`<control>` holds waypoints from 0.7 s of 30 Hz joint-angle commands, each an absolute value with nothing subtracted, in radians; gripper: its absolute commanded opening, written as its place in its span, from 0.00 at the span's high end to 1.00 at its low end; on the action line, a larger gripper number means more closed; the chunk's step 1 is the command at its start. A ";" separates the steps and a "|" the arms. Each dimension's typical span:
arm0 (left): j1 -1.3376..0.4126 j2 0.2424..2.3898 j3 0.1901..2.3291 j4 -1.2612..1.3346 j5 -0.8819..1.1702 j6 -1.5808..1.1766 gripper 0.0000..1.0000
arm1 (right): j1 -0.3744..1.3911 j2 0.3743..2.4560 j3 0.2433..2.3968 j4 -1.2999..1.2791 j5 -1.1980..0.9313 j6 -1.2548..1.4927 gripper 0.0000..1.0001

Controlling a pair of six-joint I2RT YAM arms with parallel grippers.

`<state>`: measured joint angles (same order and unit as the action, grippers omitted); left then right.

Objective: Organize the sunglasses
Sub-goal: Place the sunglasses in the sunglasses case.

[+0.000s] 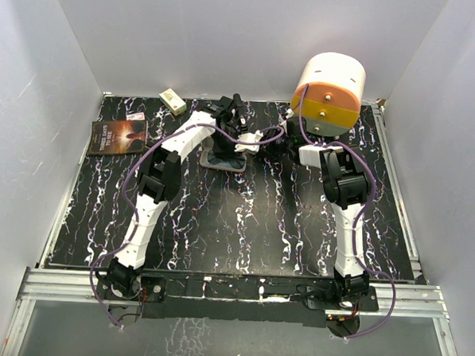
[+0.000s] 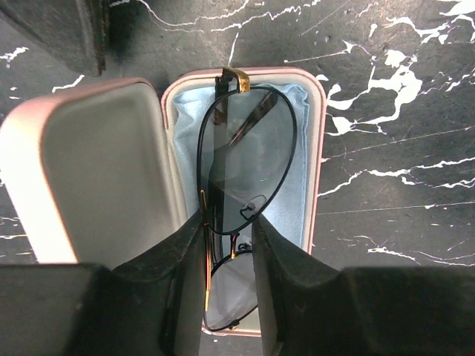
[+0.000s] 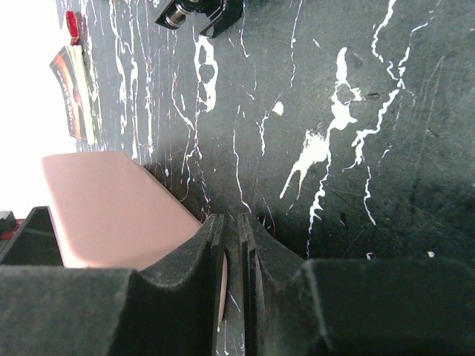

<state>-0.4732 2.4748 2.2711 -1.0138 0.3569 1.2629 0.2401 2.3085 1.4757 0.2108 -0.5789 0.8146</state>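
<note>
The left gripper (image 2: 228,241) is pinching the sunglasses (image 2: 245,156), which are lying inside the open pink case (image 2: 96,170) at the far middle of the table (image 1: 283,228); the right gripper (image 3: 231,226) is just beside the case, holding nothing.

Plain white walls (image 1: 229,34) close in the left, far and right edges of a black desk (image 1: 243,226) veined with white marbling, evenly lit from above; an aluminium rail (image 1: 232,288) runs along its near edge.

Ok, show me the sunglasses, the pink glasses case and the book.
sunglasses (image 2: 245,159): left wrist view, on the upper lens.
pink glasses case (image 2: 104,170): left wrist view, on the open lid's lining.
book (image 1: 118,136): top external view, on its cover.
</note>
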 commanded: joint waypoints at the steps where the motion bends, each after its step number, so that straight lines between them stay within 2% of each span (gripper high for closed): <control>1: -0.468 2.434 2.229 -1.044 0.361 1.242 0.72 | 0.231 2.293 1.482 0.246 -0.563 0.813 0.80; 5: -0.468 2.430 2.226 -1.029 0.347 1.232 0.69 | 0.231 2.290 1.480 0.245 -0.562 0.813 0.80; 10: -0.468 2.419 2.219 -1.006 0.325 1.204 0.58 | 0.232 2.287 1.479 0.244 -0.559 0.813 0.80; 17: -0.468 2.379 2.172 -0.939 0.311 1.164 0.55 | 0.231 2.278 1.472 0.244 -0.557 0.814 0.80; 21: -0.468 2.349 2.134 -0.887 0.300 1.141 0.48 | 0.231 2.272 1.467 0.245 -0.556 0.813 0.80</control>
